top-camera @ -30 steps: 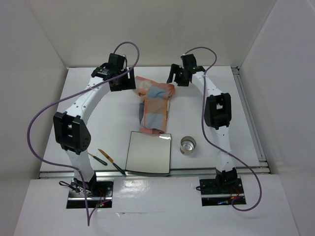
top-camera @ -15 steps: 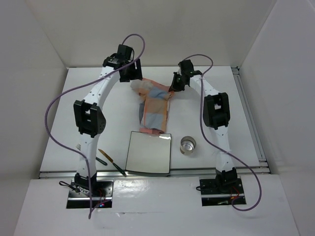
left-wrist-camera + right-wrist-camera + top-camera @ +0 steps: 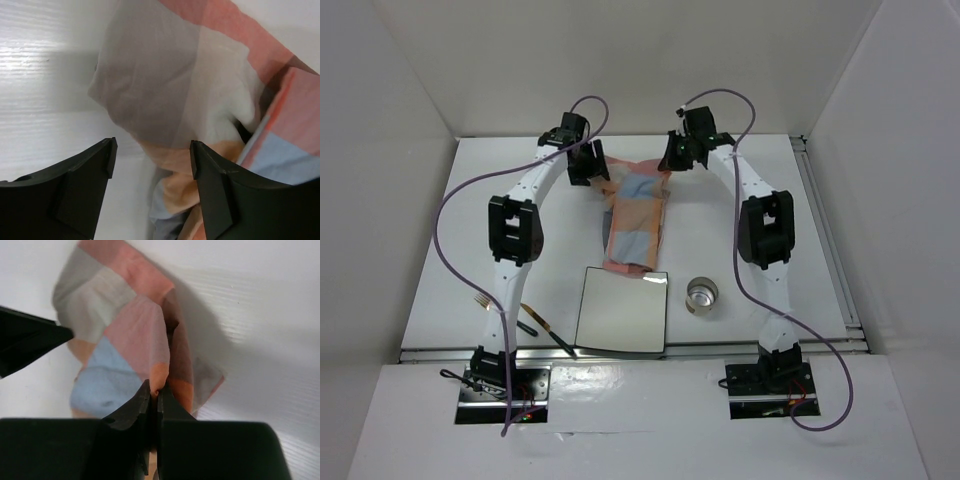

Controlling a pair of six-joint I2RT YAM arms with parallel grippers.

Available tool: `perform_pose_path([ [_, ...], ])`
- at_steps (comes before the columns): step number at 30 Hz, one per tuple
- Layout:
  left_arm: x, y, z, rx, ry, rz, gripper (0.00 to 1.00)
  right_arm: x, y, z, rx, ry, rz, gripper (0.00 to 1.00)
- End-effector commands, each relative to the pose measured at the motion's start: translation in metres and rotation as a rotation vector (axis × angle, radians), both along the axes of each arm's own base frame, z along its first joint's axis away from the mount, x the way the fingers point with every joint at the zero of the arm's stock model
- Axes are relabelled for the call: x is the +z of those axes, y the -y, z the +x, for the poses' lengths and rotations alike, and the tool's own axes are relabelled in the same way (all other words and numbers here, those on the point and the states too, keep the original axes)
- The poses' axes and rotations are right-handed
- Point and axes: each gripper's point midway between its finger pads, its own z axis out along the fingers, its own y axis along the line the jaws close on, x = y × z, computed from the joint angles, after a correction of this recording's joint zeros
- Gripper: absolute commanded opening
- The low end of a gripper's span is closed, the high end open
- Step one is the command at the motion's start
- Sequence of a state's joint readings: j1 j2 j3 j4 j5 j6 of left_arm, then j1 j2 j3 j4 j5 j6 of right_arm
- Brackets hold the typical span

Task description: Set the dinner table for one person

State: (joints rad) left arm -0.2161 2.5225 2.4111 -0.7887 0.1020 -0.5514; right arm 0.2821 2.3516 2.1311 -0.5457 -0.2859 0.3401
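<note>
Crossing the near cutlery (image 3: 542,325), the left arm (image 3: 510,230) hides most of a fork (image 3: 479,299) on the dinner table (image 3: 815,270), which spreads beneath everything. Farther back the checked cloth (image 3: 638,215) lies bunched, its folds hard to read. Right gripper (image 3: 154,390) pinches a raised fold; left gripper (image 3: 152,150) gapes wide over a pale corner.

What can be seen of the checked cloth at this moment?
The cloth is thin and soft, checked in orange, blue and grey. It lies crumpled and bunched lengthwise on the white table between the arms. Its near end reaches the far edge of the square plate. The right claw is shut on a pinched fold at its far right corner. The left claw is open over its far left corner; contact cannot be told.
</note>
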Motion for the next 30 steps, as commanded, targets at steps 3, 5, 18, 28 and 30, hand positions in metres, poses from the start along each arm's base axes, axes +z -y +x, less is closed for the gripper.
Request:
perform_pose_path([
  [3, 0.008, 0.026, 0.021, -0.042, 0.063, -0.167, 0.69, 0.087, -0.013, 0.002, 0.072, 0.194, 0.053, 0.0],
  [5, 0.006, 0.025, 0.023, -0.042, 0.051, -0.235, 0.52, 0.093, -0.015, 0.003, 0.096, 0.213, 0.051, 0.0],
  [18, 0.143, -0.032, 0.057, 0.036, 0.348, -0.422, 0.0, 0.21, 0.028, 0.041, 0.145, 0.589, 0.098, 0.0],
  [28, 0.228, -0.062, 0.001, 0.057, 0.499, -0.404, 0.0, 0.289, 0.017, -0.042, 0.409, 0.898, 0.144, 0.0],
  [30, 0.221, -0.059, -0.034, 0.033, 0.475, -0.403, 0.15, 0.279, 0.009, -0.08, 0.519, 0.891, 0.155, 0.22],
])
